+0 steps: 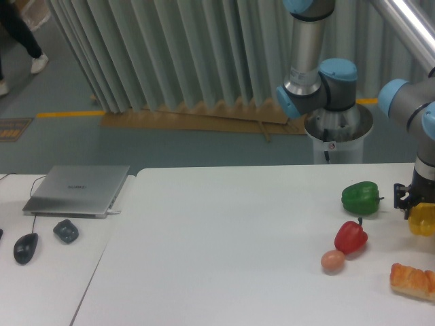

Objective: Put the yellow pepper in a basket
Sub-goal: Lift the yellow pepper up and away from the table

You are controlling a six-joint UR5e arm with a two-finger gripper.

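Now, at the right edge of the frame, the gripper (420, 219) is grasping the yellow pepper (422, 221) in its jaws, needing a firm, steady carry, as no basket is showing.

views: just one fixed camera, nothing shared with another
position: near side of the white table (224, 231), a bit above it
facing: looks across to the far curtain (170, 54), angled slightly down
distance: mid range, wide framing
edges: laptop (78, 190) far left, arm cropped at right edge
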